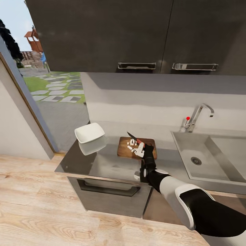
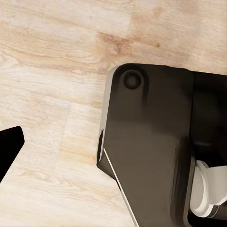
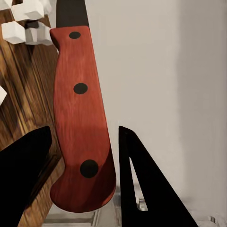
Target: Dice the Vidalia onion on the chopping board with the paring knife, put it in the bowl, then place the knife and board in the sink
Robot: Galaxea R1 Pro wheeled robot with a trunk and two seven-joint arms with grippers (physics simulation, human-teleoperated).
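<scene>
**Q:** Report the right hand and the tool.

**A:** I have the right hand (image 1: 145, 147) over the near right part of the chopping board (image 1: 125, 150); its fingers (image 3: 142, 179) sit either side of the paring knife (image 3: 80, 118) handle; I judge them pinching it, though actual contact on the far finger is hard to confirm. The blade (image 1: 131, 136) points away from me toward the back wall, its long axis running up and leftward across the board.

**Q:** Where is the onion?

**A:** Diced; white cubes (image 1: 132, 145) lie on the board just left of the hand, touching the wood.

**Q:** Which relation governs the next move?

**A:** The bowl (image 1: 89, 133) lies left of the board on the desk (image 1: 102, 164), apart from it; the sink (image 1: 201, 171) lies right, nearer the right arm. The left hand (image 2: 7, 146) faces the wood floor (image 2: 56, 56); I cannot tell its state.
</scene>
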